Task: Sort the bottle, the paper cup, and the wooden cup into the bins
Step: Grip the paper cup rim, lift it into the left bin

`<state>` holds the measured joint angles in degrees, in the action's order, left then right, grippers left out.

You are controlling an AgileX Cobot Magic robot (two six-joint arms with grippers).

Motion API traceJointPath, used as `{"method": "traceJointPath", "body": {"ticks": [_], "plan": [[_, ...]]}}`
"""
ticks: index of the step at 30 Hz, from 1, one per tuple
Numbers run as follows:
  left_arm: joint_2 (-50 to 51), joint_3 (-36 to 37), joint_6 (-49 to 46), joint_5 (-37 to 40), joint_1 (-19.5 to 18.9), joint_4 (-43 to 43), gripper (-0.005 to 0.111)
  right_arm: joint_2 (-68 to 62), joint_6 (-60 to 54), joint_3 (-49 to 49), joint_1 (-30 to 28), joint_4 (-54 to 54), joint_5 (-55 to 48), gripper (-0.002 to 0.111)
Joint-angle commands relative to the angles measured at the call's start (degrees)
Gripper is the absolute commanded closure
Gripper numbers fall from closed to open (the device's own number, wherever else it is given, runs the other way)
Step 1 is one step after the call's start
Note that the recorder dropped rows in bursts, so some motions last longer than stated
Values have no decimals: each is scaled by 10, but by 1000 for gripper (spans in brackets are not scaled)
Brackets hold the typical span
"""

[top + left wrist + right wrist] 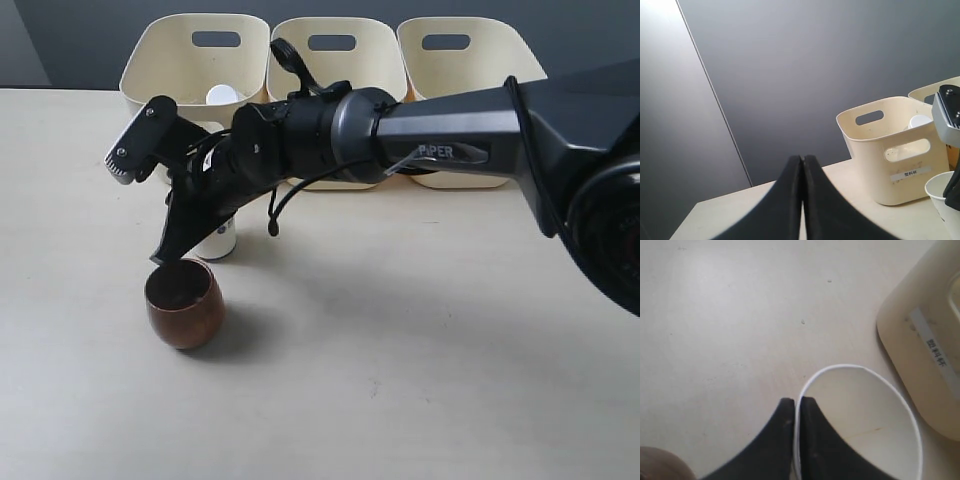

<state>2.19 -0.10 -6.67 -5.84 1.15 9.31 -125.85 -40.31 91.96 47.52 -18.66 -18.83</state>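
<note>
My right gripper (797, 401) is shut on the rim of the white paper cup (865, 415), one finger inside and one outside. In the exterior view that gripper (166, 254) reaches across to the left, and the paper cup (218, 241) shows just behind its fingers, in front of the left bin (165, 60). The glossy brown wooden cup (185, 303) stands upright on the table just below the fingertips. The bottle's white cap (222, 95) shows inside the left bin. My left gripper (802, 159) is shut and empty, off the exterior view.
The middle bin (372, 62) and right bin (482, 70) stand in a row at the back with the left one. The right arm (450, 135) stretches over the table in front of them. The left wrist view shows the labelled left bin (875, 165).
</note>
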Motion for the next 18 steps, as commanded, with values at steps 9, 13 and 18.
{"method": "traceJointPath", "body": {"ticks": [9,13,18], "plan": [[-1,1,1,-3,1,0,107,1,-1,3,0,39,5,109],[-1,1,1,-3,1,0,107,15,-1,3,0,46,5,109],[-1,1,1,-3,1,0,107,44,-1,3,0,47,-2,109]]}}
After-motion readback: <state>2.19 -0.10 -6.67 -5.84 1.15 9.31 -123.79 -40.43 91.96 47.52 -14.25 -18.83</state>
